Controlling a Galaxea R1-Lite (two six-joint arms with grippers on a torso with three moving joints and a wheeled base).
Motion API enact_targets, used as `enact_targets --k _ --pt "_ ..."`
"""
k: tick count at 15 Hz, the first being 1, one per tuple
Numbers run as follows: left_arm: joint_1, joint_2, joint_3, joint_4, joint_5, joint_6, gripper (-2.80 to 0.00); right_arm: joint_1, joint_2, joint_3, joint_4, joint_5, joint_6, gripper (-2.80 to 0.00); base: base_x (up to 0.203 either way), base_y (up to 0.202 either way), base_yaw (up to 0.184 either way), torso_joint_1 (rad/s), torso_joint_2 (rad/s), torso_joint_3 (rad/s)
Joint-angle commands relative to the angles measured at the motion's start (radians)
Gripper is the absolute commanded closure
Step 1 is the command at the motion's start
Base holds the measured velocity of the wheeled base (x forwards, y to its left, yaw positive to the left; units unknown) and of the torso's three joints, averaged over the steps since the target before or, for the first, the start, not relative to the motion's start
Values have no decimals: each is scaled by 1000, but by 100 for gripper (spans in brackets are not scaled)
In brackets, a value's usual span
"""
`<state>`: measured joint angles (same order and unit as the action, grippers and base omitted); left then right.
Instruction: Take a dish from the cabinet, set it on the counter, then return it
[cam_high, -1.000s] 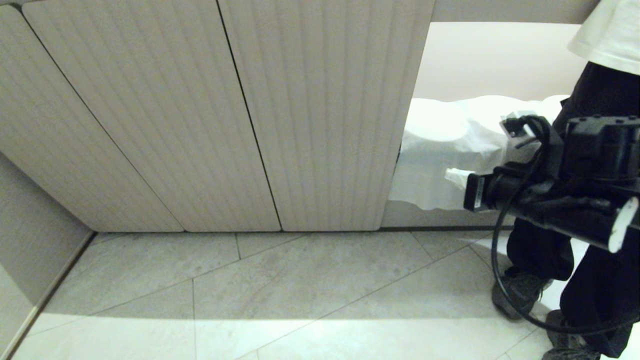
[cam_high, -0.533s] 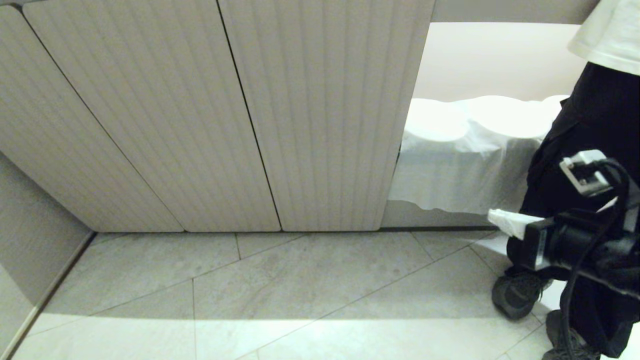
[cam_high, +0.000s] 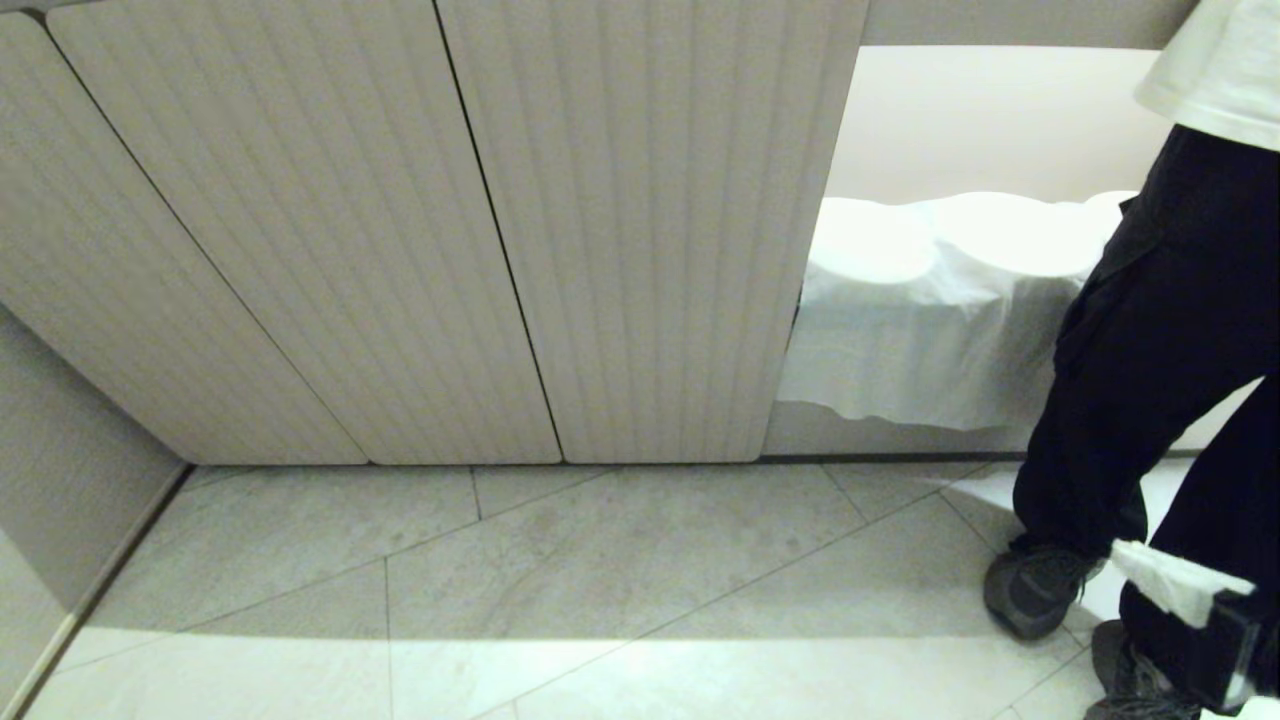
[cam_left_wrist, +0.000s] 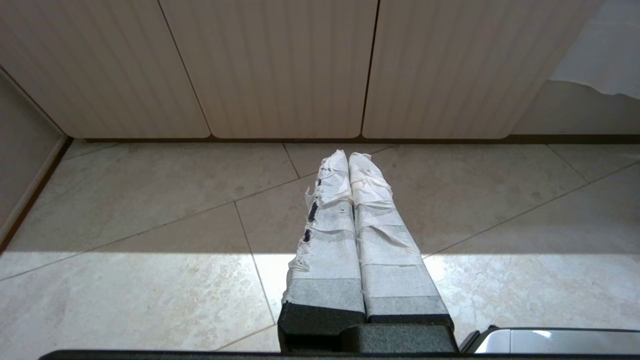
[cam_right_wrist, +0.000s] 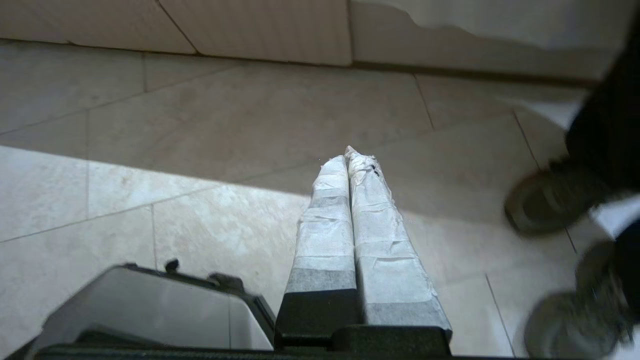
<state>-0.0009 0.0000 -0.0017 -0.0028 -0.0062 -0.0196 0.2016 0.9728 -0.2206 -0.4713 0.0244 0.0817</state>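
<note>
Three ribbed beige doors of the cabinet (cam_high: 480, 230) face the robot, all closed, so nothing of the inside shows, and the dish is in none of the views; neither is the counter. Two grippers are in sight. The right gripper (cam_right_wrist: 350, 160) hangs low over the tiled floor (cam_high: 560, 580) at the robot's right, its white-wrapped fingers (cam_right_wrist: 325, 220) pressed together with nothing between them; in the head view only its pale tip shows at the lower right edge, just in front of a person's legs. The left gripper (cam_left_wrist: 347, 159) points nearly level toward the cabinet, its two taped fingers (cam_left_wrist: 385, 240) likewise pressed together and empty. One person (cam_high: 1170, 330) stands at the right, in dark trousers and a white top, with two dark shoes (cam_high: 1035, 590) on the tiles close to the right gripper. Right of the third door, one white cloth (cam_high: 920, 330) is draped over a low shape, hanging down to just above the dark baseboard; what lies under it cannot be told. A band of bright light crosses the floor nearer the robot, with shade between it and the doors.
</note>
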Motion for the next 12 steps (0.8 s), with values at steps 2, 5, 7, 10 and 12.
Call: enact_targets --k 2,5,7,10,12 --pt "-1 0 0 0 0 0 0 -79 -239 179 -7 28 0 0 0 0 0 0 0 0" --pt "1 0 0 0 1 0 0 -125 -404 212 92 46 -1 0 0 0 0 0 0 0" --pt "0 0 0 0 1 -1 0 -155 -517 217 192 48 -18 0 0 0 0 0 0 0" --pt "0 0 0 0 1 0 0 -203 -692 212 360 44 -47 0 0 0 0 0 0 0" --pt "-1 0 0 0 0 0 0 -210 -779 216 423 -7 -56 0 0 0 0 0 0 0"
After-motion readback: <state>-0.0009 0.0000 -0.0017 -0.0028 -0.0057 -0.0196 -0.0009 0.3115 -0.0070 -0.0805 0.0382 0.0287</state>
